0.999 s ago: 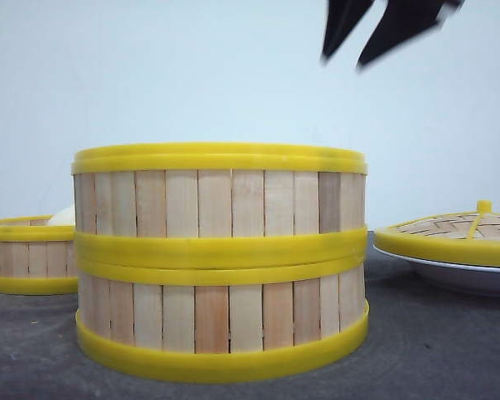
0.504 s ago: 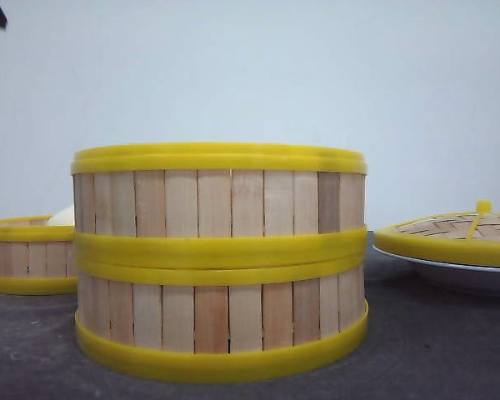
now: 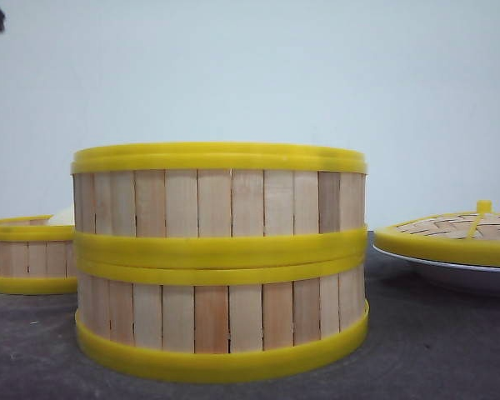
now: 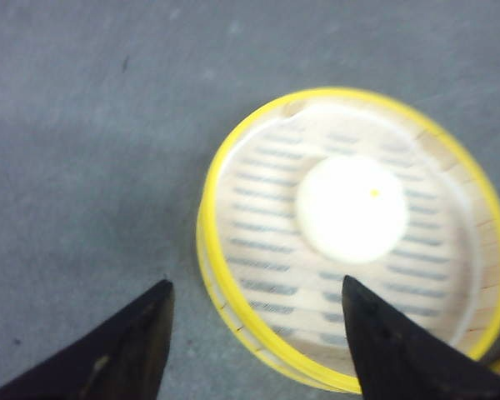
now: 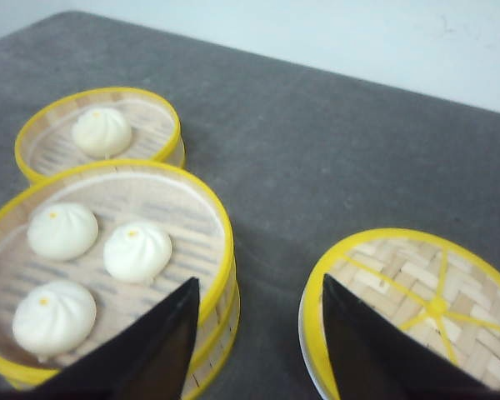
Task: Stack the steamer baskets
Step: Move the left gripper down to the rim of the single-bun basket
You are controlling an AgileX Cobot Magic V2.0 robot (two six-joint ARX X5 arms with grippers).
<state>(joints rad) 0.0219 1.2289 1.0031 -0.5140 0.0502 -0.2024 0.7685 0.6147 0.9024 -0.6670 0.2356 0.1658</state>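
The left gripper (image 4: pixel 254 333) hung open above the single steamer basket (image 4: pixel 354 237) — one white bun (image 4: pixel 351 208) inside it. The right gripper (image 5: pixel 258 333) was spread open too, over the gap between the two-basket stack (image 5: pixel 108 267) holding three buns and the woven lid (image 5: pixel 417 304) on its plate (image 3: pixel 458 275).

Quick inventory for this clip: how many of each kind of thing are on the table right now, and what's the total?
Steamer baskets: 3, two stacked and one apart
Buns: 4, three in the top stacked basket, one in the single basket
Lid: 1
Plate: 1, under the lid
Total: 9
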